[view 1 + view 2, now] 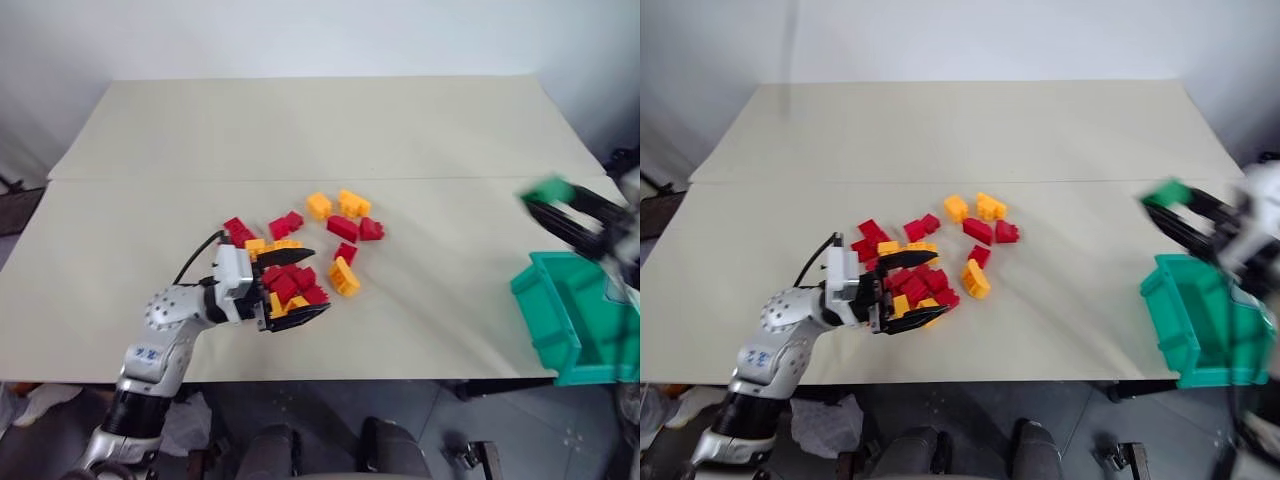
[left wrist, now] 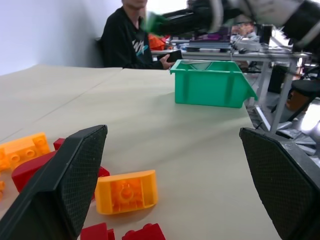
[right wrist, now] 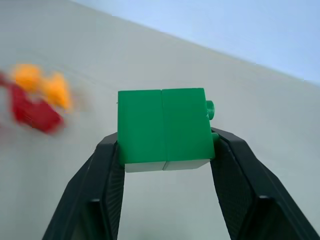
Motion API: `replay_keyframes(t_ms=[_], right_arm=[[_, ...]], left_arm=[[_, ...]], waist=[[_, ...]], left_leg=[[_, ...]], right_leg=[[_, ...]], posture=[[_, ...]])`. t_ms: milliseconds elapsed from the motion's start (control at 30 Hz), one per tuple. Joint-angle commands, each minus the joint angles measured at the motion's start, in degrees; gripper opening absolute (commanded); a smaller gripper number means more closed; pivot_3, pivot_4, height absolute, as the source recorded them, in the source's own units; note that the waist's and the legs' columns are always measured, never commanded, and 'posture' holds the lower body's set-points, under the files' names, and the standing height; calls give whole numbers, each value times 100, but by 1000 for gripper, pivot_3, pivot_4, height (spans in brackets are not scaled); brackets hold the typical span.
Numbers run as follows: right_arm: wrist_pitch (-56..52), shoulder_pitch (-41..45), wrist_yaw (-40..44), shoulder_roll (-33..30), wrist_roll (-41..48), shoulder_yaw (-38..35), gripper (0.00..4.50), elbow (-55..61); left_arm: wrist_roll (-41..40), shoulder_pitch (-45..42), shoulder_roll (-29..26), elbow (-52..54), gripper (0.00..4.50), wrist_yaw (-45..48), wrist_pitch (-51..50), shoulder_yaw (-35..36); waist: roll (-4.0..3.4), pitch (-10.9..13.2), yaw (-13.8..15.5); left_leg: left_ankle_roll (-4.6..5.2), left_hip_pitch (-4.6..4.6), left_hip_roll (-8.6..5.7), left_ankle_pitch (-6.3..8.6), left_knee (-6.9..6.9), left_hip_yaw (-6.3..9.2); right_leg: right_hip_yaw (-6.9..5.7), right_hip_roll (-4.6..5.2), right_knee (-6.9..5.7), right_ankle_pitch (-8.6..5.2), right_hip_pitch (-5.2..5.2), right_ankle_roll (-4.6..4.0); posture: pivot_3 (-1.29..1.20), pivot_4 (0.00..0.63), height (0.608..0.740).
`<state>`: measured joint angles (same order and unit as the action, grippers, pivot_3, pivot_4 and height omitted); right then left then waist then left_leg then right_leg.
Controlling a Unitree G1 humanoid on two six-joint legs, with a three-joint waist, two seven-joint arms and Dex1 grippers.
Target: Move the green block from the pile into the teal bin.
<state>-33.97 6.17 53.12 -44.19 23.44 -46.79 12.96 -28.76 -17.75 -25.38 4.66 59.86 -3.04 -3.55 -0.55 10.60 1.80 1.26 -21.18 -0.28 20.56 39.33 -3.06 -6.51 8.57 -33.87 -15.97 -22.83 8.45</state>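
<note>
- Green block sits pinched between the two black fingers of the right tool, in the air over the bench's right part, just beyond the teal bin.
- Its long axis runs across the fingers, with one stud poking out sideways.
- In the head views the block and the right tool are blurred.
- Left tool gapes wide, empty, around the near edge of the pile.
- No readable writing anywhere.

The beige table carries the pile and the teal bin.
</note>
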Motion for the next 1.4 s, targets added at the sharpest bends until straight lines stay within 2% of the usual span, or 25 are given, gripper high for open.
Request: replay_keyframes(t_ms=[33,167,367,433,500,600,733,833,967,1167,1400], right_arm=[[-456,-571,-31,-207,372,-567,2073,687],[-903,-1361,-49,-378,387,-631,2073,666],[-895,-1496,-188,-598,256,-272,2073,153],[-1174,-1560,-199,-760,282,-185,2803,-31],[-557,-1453,-212,-796,105,-60,3418,-211],[-444,-1235,-139,-958,175,44,4426,-409],[288,-789,256,-926,494,18,4467,-443],[332,-394,575,-893,994,209,4467,-192],[616,-106,927,-722,1218,1159,4467,332],[1587,112,1176,55,967,2615,4467,441],[2918,-45,1427,649,478,3317,4467,-84]], left_arm=[[20,-136,71,-76,4500,199,142,-42],[92,-213,128,-206,4500,342,252,-88],[143,-237,195,-180,4500,389,296,-105],[157,-217,195,-142,4500,367,297,-91],[168,-186,176,-123,4500,347,309,-55],[162,-70,131,-73,4500,218,284,88],[175,90,-6,-31,4500,96,306,322],[212,252,-188,-32,4500,-70,340,589],[286,674,-563,-14,4500,-387,208,1065],[400,1498,-891,201,4500,-643,391,1623],[546,2032,-936,400,4500,-1049,716,2130]], waist=[[0,0,-56],[2,1,-68],[2,1,-46],[2,1,-43],[2,1,-25],[2,1,-36],[2,1,-39],[1,2,-65],[1,2,-66],[5,4,-20],[8,5,-32]], left_leg=[[2,7,0,0,0,-11],[10,48,6,-4,0,-30],[23,68,17,0,1,-14],[23,67,16,0,0,-14],[23,66,14,0,0,-11],[23,66,6,0,0,-14],[23,67,10,0,0,-11],[22,67,16,0,0,-14],[19,70,32,2,0,-9],[20,65,30,7,0,2],[18,62,29,10,0,7]], right_leg=[[9,0,2,0,3,0],[36,-1,5,3,31,-7],[66,5,4,3,36,-9],[65,6,3,3,34,-9],[61,5,3,3,35,-9],[61,5,5,4,35,-9],[59,3,3,4,35,-9],[62,3,3,4,32,-9],[59,1,0,4,33,-9],[51,6,4,5,33,-5],[42,7,4,6,34,-5]], posture=[[0,150,740],[0,150,740],[0,150,740],[0,150,740],[0,150,740],[0,150,740],[0,150,740],[0,150,740],[0,150,740],[0,150,740],[0,150,740]])
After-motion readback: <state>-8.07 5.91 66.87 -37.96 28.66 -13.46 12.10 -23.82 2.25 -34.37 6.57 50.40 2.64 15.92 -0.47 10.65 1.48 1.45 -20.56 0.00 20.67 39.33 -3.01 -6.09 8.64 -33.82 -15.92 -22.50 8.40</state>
